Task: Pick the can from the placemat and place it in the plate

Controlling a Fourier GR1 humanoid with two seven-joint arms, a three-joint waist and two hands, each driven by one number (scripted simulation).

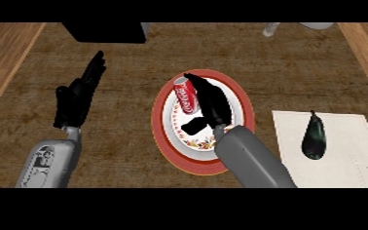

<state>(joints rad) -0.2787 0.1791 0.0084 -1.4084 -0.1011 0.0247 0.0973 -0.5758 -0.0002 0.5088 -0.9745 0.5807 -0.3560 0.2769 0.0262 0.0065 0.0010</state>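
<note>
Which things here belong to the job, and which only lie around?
Job: can, plate, placemat, right hand.
Lying about: dark eggplant on the placemat, black box at the far edge; left hand rests open.

Kitchen or dining counter, brown textured top [287, 68], patterned plate [241, 100], white placemat [338, 146], eggplant [314, 136]

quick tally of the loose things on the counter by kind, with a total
can: 1
plate: 1
placemat: 1
eggplant: 1
total: 4
The can lies on the plate, beside the right robot hand; the eggplant lies on the placemat.
</note>
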